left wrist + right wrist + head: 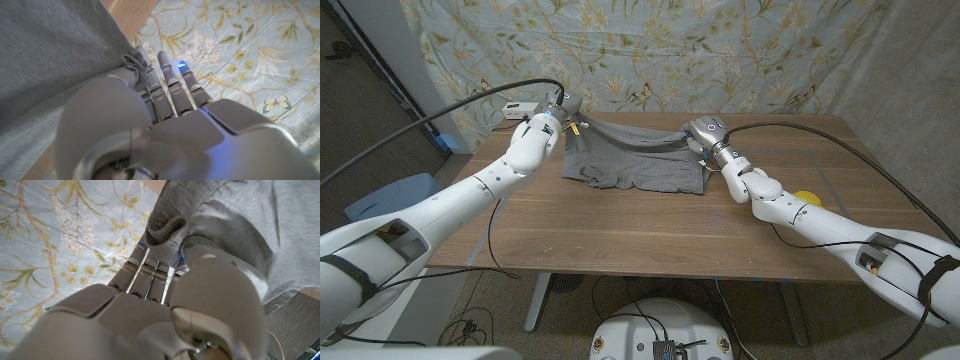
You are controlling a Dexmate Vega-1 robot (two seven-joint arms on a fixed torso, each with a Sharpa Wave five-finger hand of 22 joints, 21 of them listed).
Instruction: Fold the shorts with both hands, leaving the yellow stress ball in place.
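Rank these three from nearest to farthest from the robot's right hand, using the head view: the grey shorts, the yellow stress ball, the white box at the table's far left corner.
1. Grey shorts: gripped by the right hand at their far right corner.
2. Yellow stress ball: on the table's right side, partly behind the right arm.
3. White box: far left corner, beyond the left hand.

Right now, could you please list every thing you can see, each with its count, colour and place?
shorts: one, grey, far middle of the table, far corners lifted
ball: one, yellow, on the table's right side, partly behind the right arm
small box: one, white, far left corner of the table
table: one, brown wood
cloth: one, pale blue with a plant print, behind the table
left hand: silver-grey, grips the shorts' far left corner
right hand: silver-grey, grips the shorts' far right corner
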